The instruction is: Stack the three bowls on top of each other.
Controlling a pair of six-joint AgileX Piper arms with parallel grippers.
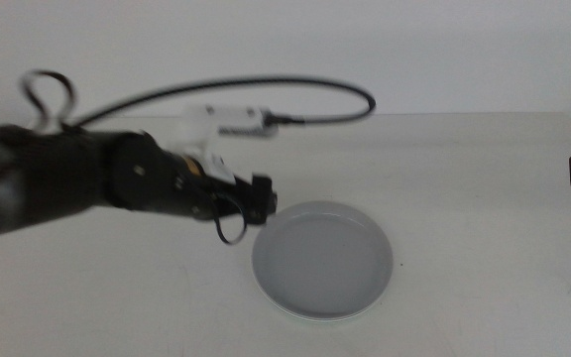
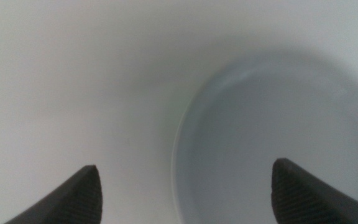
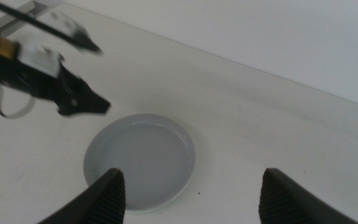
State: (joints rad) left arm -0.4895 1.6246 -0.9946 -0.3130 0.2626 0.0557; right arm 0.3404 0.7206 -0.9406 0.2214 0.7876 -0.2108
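**Left claw moving at the bowl stack's rim, jaws spread and empty**

Nearest the lens in the middle view is the stack of bowls point(image 1: 322, 260), low and centre on the white table point(image 1: 484, 198). Only the grey top dish shows plainly; a paler rim peeks out beneath its near edge, so at least one more bowl lies under it, though I cannot count three for certain.

The left claw point(image 1: 262, 201) comes in from nine o'clock and is just beside the stack's rim at about ten o'clock of the dish, apparently not touching it. Seen from the left wrist, its jaws stand wide apart with nothing between them, and the bowl's edge point(image 2: 182, 134) curves between the two tips, the dish lying mostly toward one jaw. The round dish has no long axis, so any approach turns only on that rim.

The right claw point(image 3: 188, 193) waits at three o'clock, well apart from the stack, jaws also wide and empty.

By my judgement, the stacking looks done or nearly so, and the left arm is much the nearer.
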